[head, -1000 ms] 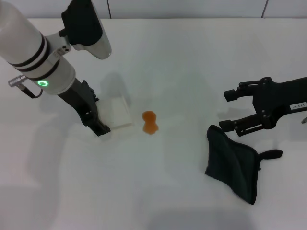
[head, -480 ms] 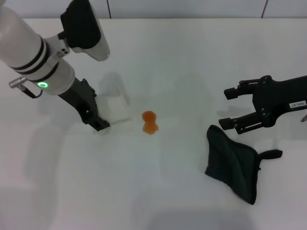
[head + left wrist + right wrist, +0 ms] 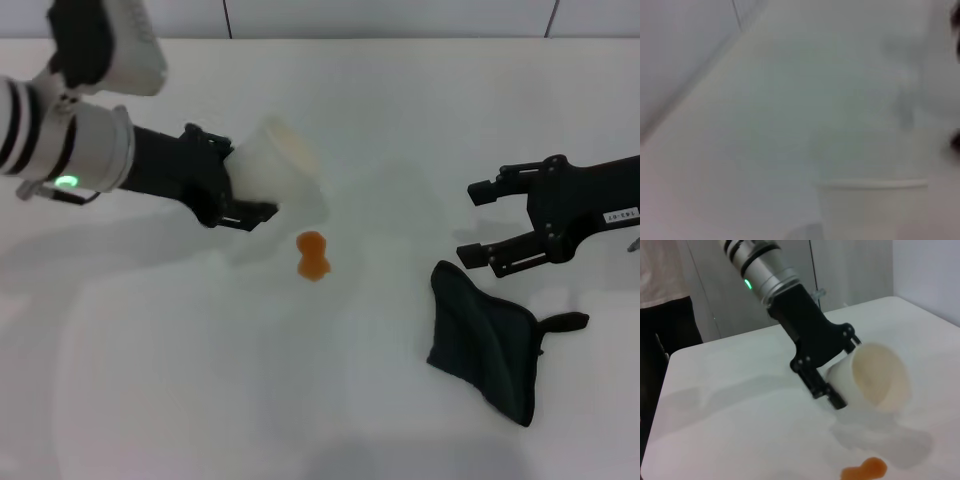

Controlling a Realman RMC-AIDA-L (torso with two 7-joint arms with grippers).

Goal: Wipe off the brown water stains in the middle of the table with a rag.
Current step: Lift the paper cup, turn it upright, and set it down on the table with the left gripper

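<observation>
The brown water stains point(image 3: 313, 255) are a small orange two-lobed blot in the middle of the white table point(image 3: 400, 100); they also show in the right wrist view point(image 3: 863, 470). The dark rag point(image 3: 487, 340) lies crumpled at the right front, its loop tab pointing right. My right gripper point(image 3: 478, 224) is open and empty, just behind the rag's top corner. My left gripper point(image 3: 245, 180) is shut on a whitish cup point(image 3: 275, 165), held tilted above the table just behind and left of the stain, its mouth facing right. The cup also shows in both wrist views point(image 3: 872, 210) point(image 3: 880, 377).
The table's back edge point(image 3: 320, 38) meets a grey wall. A person in dark trousers point(image 3: 665, 325) stands beyond the table's far side in the right wrist view.
My left arm has lifted the cup off the table and swung it up and to the right, tipping it up from its side. The right gripper, rag and stain have stayed put.
</observation>
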